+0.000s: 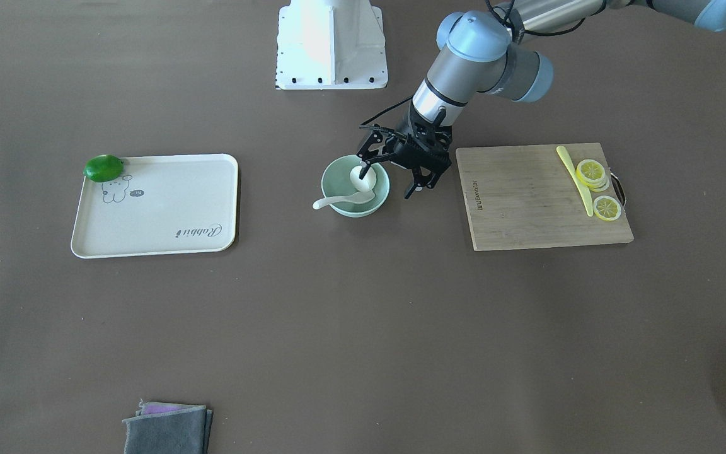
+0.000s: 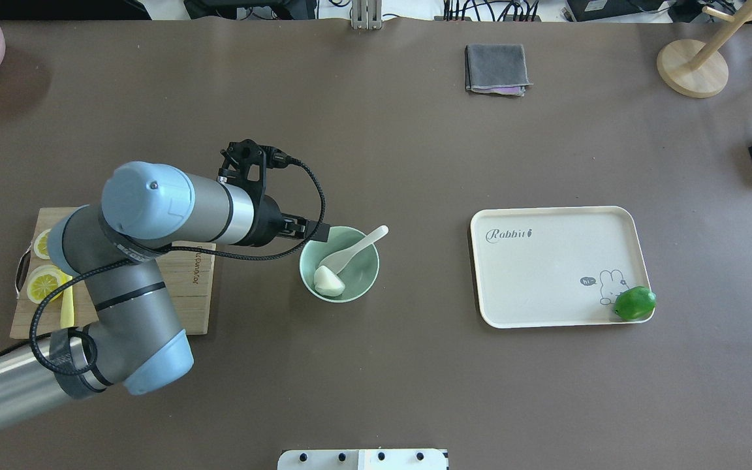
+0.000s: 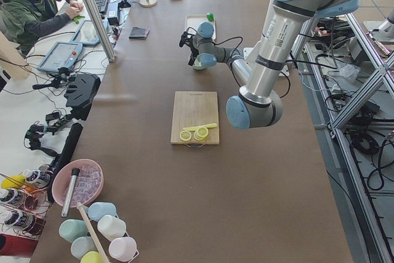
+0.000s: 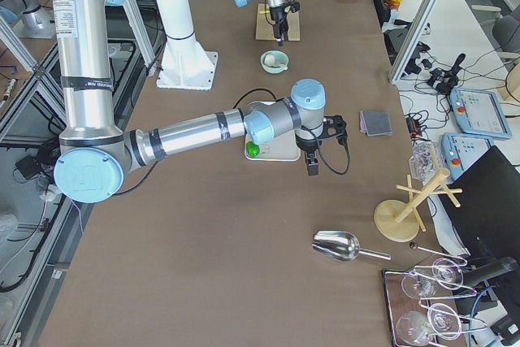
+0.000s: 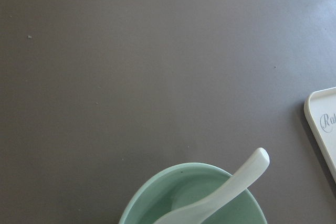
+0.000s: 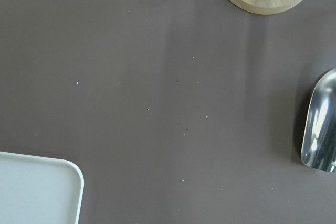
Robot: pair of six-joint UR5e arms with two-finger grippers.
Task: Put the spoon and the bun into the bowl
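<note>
The mint-green bowl [image 1: 375, 203] [image 2: 364, 277] stands mid-table. The white bun [image 1: 366, 181] [image 2: 329, 281] lies inside it. The white spoon [image 1: 338, 202] [image 2: 353, 251] rests with its scoop in the bowl and its handle over the rim. My left gripper [image 1: 389, 180] is open just above the bowl's edge, one finger over the bun, the other outside the rim; it holds nothing. The left wrist view shows the bowl rim [image 5: 157, 182] and spoon handle [image 5: 247, 171]. My right gripper [image 4: 313, 166] hangs past the tray, holding nothing, seen only from the side; I cannot tell whether it is open or closed.
A cream tray [image 1: 161, 221] [image 2: 546, 287] with a green lime [image 1: 103, 168] on its corner. A wooden cutting board [image 1: 527, 202] with lemon slices [image 1: 592, 171] and a yellow knife [image 1: 574, 176]. A grey cloth [image 2: 496, 68], wooden stand base [image 2: 692, 68], metal scoop [image 4: 337, 245].
</note>
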